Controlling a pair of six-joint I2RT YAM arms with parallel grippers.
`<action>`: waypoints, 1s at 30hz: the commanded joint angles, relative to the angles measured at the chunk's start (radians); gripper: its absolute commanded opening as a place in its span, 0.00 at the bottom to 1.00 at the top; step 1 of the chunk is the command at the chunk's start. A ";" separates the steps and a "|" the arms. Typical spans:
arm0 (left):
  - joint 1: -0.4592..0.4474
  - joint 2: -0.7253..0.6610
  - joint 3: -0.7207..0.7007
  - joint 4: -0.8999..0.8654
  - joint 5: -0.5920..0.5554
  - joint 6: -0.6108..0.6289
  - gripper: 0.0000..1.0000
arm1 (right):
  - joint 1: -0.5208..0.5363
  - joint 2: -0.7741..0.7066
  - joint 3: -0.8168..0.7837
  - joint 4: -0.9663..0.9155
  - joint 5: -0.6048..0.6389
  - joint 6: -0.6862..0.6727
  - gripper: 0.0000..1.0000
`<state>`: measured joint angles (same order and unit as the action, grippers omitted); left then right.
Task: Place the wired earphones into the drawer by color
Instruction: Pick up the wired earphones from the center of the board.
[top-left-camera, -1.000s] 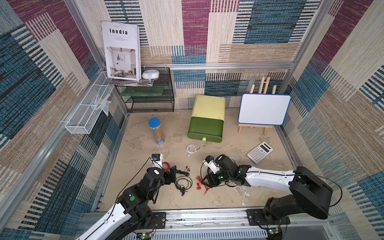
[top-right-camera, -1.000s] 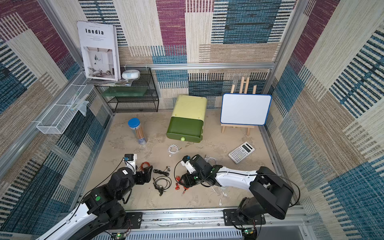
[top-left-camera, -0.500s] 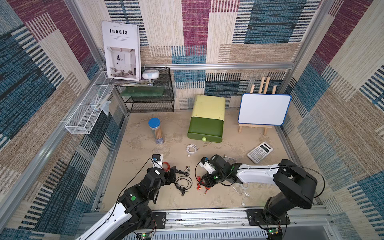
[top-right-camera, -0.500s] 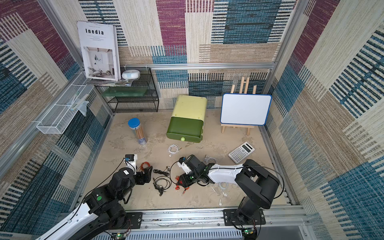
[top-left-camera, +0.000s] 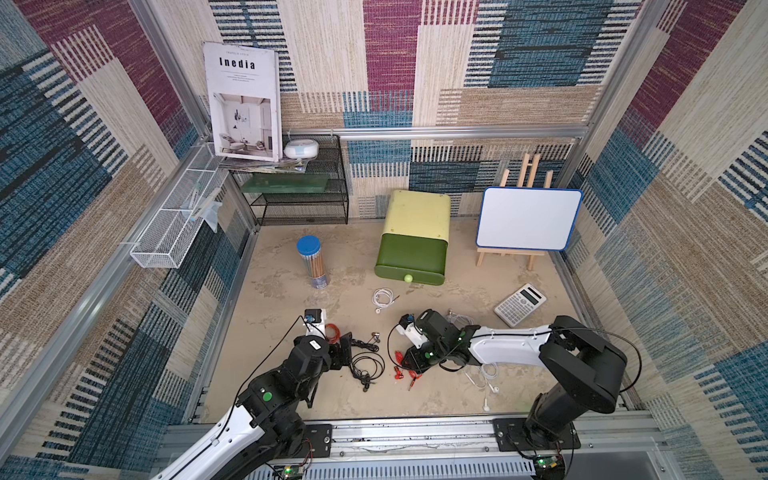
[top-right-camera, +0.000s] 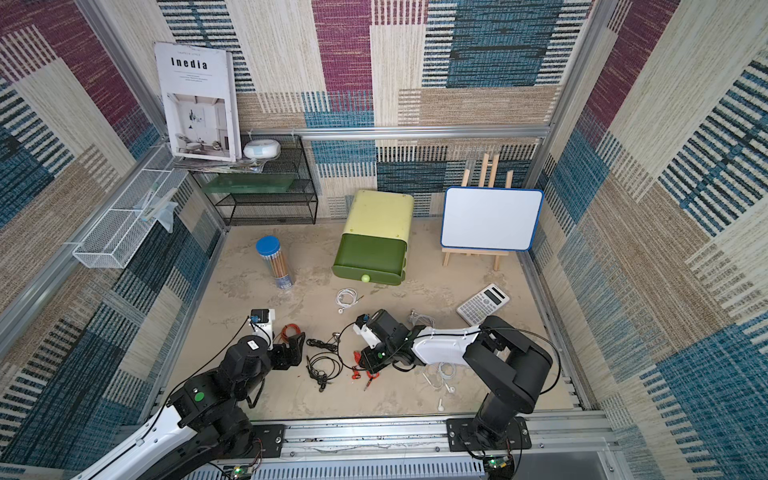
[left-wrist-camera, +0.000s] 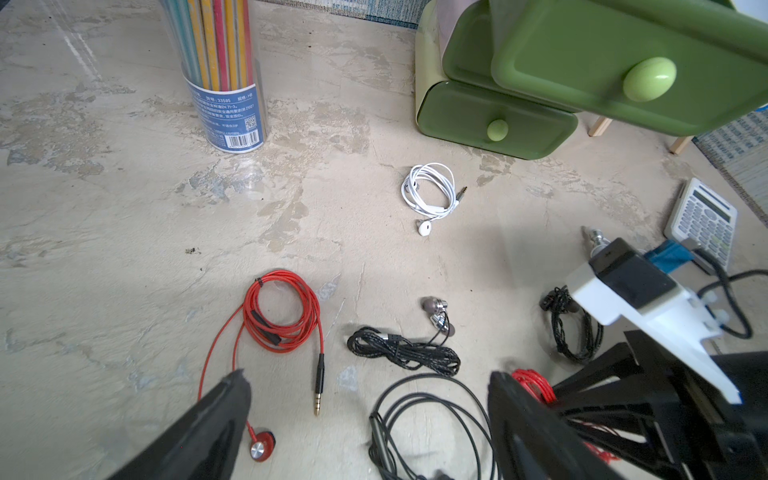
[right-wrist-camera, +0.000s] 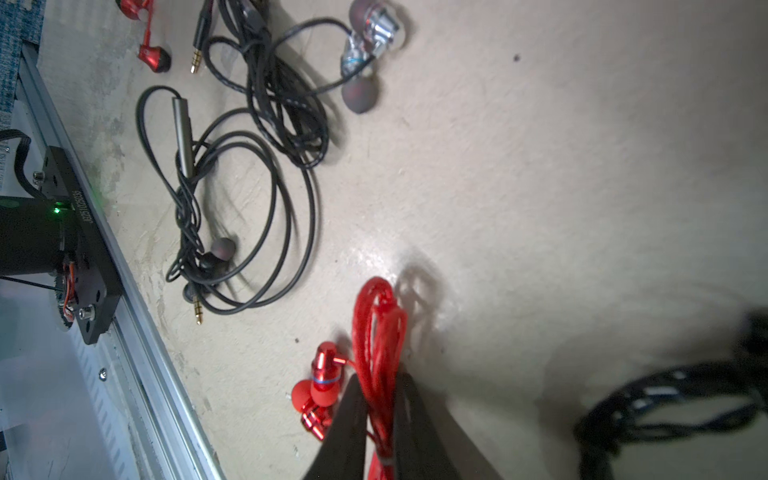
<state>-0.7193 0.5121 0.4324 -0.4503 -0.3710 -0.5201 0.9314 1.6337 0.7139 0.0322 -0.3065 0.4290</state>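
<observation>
My right gripper (right-wrist-camera: 379, 380) is shut on the bundled cable of red wired earphones (right-wrist-camera: 376, 332), whose buds (right-wrist-camera: 322, 382) lie on the table beside the fingers; in a top view it is low over them (top-left-camera: 401, 374). My left gripper (left-wrist-camera: 370, 386) stands open above a loose black set (left-wrist-camera: 432, 415), with a red coil (left-wrist-camera: 282, 316) and a braided black set (left-wrist-camera: 405, 351) just ahead. A white set (top-left-camera: 383, 297) lies before the green drawer unit (top-left-camera: 413, 245), and more white cable (top-left-camera: 488, 374) lies under the right arm. The upper drawer (left-wrist-camera: 561, 62) juts out over the lower one (left-wrist-camera: 457, 120).
A pencil tube (top-left-camera: 311, 262) stands left of the drawer unit. A calculator (top-left-camera: 519, 304) lies at the right and a small whiteboard on an easel (top-left-camera: 528, 218) behind it. A black wire shelf (top-left-camera: 299, 195) fills the back left corner. A metal rail (top-left-camera: 415, 432) runs along the front edge.
My right gripper has slid left over the red earphones and closed on their cable. The left arm has not moved.
</observation>
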 joint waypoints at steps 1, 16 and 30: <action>0.000 0.000 0.003 0.009 -0.016 -0.001 0.93 | 0.001 -0.008 0.002 -0.021 0.018 -0.009 0.12; 0.001 -0.009 0.009 0.009 -0.019 -0.002 0.93 | 0.003 -0.106 -0.007 -0.052 0.045 -0.012 0.00; 0.000 -0.004 0.066 -0.023 -0.008 -0.015 0.96 | 0.003 -0.427 0.097 -0.245 0.141 -0.025 0.00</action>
<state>-0.7197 0.5076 0.4801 -0.4610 -0.3706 -0.5323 0.9337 1.2453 0.7818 -0.1577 -0.2066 0.4141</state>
